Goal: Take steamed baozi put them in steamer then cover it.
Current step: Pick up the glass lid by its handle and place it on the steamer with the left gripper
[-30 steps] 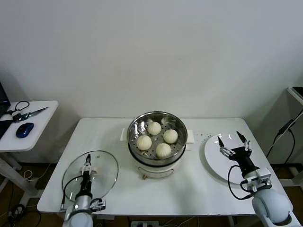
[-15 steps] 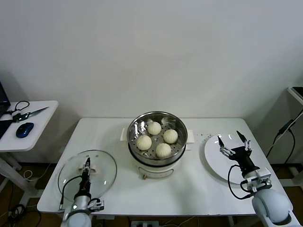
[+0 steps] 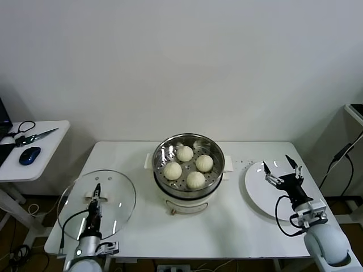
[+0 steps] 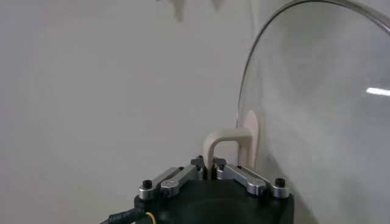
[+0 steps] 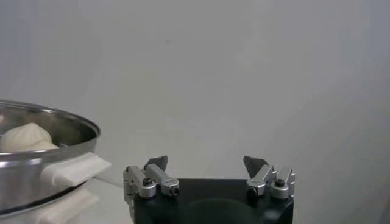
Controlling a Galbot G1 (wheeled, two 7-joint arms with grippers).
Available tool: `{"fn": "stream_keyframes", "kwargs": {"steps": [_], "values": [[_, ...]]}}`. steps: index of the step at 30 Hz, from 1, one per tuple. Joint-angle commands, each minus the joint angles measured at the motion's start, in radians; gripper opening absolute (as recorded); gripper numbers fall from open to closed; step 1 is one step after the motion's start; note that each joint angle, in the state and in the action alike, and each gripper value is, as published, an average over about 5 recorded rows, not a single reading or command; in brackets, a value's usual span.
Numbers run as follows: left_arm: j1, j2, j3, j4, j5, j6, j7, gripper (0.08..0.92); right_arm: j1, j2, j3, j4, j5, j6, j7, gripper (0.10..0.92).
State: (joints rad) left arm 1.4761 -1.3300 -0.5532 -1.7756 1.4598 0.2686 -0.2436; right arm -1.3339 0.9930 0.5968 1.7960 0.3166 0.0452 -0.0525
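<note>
Several cream-white steamed baozi (image 3: 184, 153) lie in the uncovered steel steamer (image 3: 187, 198) at the table's middle. One baozi (image 5: 24, 135) and the steamer rim (image 5: 67, 125) also show in the right wrist view. My left gripper (image 3: 96, 195) is at the front left, shut on the beige handle (image 4: 228, 137) of the glass lid (image 3: 116, 195). The lid is raised off the table and about level. In the left wrist view the left gripper (image 4: 212, 163) pinches the handle's leg. My right gripper (image 3: 282, 168) hangs open over the white plate (image 3: 258, 198), holding nothing.
A small side table (image 3: 54, 127) stands to the left with a blue mouse (image 3: 29, 155) and scissors (image 3: 35, 136). The white plate lies near the table's right edge. A wall runs close behind the table.
My left gripper closed on the lid's handle, and the lid rose off the table, stayed about level and shifted left. The right gripper barely moved.
</note>
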Motion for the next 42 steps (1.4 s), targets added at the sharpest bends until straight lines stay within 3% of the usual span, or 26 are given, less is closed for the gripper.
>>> {"fn": "stream_keyframes", "kwargs": {"steps": [1, 5, 9, 12, 16, 20, 29, 33, 42], "values": [[0.102, 0.142, 0.023, -0.383, -0.058, 0.155, 0.068, 0.151, 0.020, -0.004, -0.007, -0.027, -0.005, 0.004, -0.007, 0.823], [0.050, 0.223, 0.075, -0.442, -0.056, 0.206, 0.156, 0.151, 0.038, -0.003, -0.014, -0.050, -0.010, 0.011, -0.027, 0.823], [-0.094, 0.325, 0.204, -0.442, -0.095, 0.289, 0.242, 0.151, 0.058, -0.001, -0.022, -0.077, -0.021, 0.017, -0.034, 0.823], [-0.258, 0.381, 0.363, -0.436, -0.122, 0.389, 0.354, 0.151, 0.068, 0.002, -0.028, -0.085, -0.028, 0.019, -0.038, 0.823], [-0.487, 0.391, 0.551, -0.427, -0.108, 0.495, 0.564, 0.151, 0.079, 0.010, -0.034, -0.096, -0.042, 0.026, -0.046, 0.823], [-0.651, 0.315, 0.656, -0.390, -0.025, 0.517, 0.716, 0.151, 0.090, 0.028, -0.029, -0.115, -0.053, 0.039, -0.053, 0.823], [-0.749, 0.042, 0.800, -0.208, 0.200, 0.517, 0.847, 0.151, 0.081, 0.041, 0.010, -0.131, -0.054, 0.052, -0.064, 0.823], [-0.759, -0.069, 0.813, -0.084, 0.224, 0.517, 0.805, 0.151, 0.078, 0.046, 0.022, -0.134, -0.055, 0.056, -0.067, 0.823], [-0.709, -0.226, 0.784, 0.101, 0.200, 0.517, 0.643, 0.151, 0.058, 0.051, 0.041, -0.142, -0.072, 0.067, -0.075, 0.823]]}}
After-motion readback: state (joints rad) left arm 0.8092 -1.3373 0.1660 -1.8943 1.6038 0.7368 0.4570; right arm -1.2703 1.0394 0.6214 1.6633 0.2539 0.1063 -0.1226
